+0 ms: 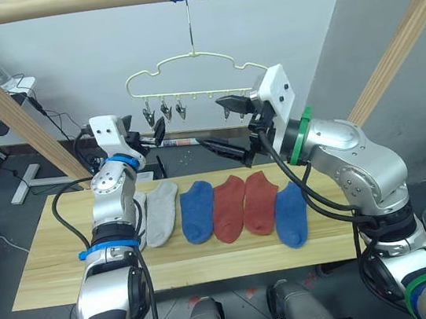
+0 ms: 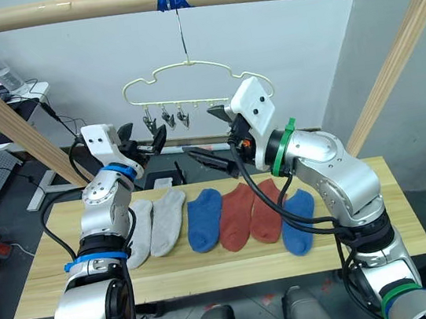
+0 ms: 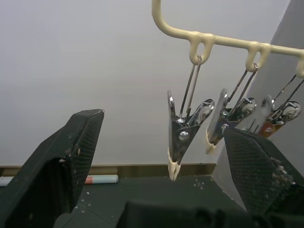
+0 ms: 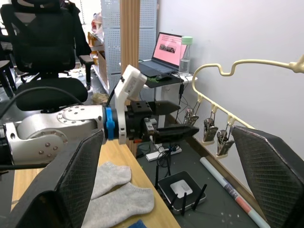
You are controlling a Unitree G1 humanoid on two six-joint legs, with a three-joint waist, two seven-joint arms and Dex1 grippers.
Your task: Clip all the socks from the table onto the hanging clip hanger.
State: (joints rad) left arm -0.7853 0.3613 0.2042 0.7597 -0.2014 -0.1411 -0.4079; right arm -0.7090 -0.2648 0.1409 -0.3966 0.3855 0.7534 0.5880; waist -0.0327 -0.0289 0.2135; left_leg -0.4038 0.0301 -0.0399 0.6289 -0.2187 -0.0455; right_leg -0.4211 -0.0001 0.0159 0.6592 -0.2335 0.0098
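Your six socks [image 1: 228,206] lie flat in a row on the table [image 1: 45,262], well below both grippers and near the robot's body: two grey on the left, then blue, two rust red, and blue on the right. None of them is clipped yet.

The socks are soft, light knit, so I expect one to fold and hang limp when you lift it. I think it is best to pinch one at the cuff edge, so that a free edge remains to push into a clip.

Your left gripper [image 1: 148,135] is raised, empty, with its fingers spread apart. It is just beside the leftmost clips [image 1: 163,109] of the clip hanger [image 1: 192,66]. Your right gripper [image 1: 233,125] is also up and empty, with the fingers wide apart, near the right half of the hanger.

The left wrist view gives what the head views do not: the nearest clip [image 3: 183,135] stands between the two fingers, with its jaws shut and pale tips. The right wrist view shows the left gripper [image 4: 166,119] from the side, reaching toward the clips [image 4: 209,130], and the two grey socks [image 4: 114,190] below it.
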